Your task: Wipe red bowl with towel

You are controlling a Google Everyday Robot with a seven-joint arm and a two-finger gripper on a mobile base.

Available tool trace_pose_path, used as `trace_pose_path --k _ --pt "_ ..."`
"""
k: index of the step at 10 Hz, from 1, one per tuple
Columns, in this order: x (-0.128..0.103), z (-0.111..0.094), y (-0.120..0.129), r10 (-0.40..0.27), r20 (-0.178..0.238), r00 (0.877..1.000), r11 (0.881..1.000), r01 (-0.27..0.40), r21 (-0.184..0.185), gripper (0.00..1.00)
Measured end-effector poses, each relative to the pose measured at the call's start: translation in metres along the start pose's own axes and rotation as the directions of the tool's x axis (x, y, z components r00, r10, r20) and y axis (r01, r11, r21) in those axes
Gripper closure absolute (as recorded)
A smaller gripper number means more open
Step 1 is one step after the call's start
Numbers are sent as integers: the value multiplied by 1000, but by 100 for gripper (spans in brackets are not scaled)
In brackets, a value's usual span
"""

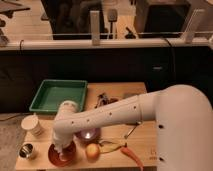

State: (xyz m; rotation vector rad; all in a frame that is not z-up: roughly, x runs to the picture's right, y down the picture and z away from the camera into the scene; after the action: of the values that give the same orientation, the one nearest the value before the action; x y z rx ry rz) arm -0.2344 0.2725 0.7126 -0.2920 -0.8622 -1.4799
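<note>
The red bowl [62, 153] sits near the front left of the wooden table [145, 145]. My white arm reaches across from the right and bends down over it. My gripper [61, 149] points down into the bowl, mostly hidden by the wrist. A pale bit of towel [62, 156] shows under it inside the bowl.
A green tray [59, 96] lies at the back left. A white cup [33, 125] and a small metal cup [27, 150] stand at the left edge. An apple [92, 150], banana peel [111, 146] and carrot [132, 156] lie just right of the bowl. A purple bowl [88, 134] sits behind.
</note>
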Motion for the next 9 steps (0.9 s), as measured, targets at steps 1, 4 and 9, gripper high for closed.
trace_pose_path --k 1,4,9 --pt "-8 5 -9 -31 23 999 999 31 15 100" --pt "-26 16 -13 -72 77 994 997 70 28 100" --pt "-46 12 -5 -101 126 987 995 100 17 100"
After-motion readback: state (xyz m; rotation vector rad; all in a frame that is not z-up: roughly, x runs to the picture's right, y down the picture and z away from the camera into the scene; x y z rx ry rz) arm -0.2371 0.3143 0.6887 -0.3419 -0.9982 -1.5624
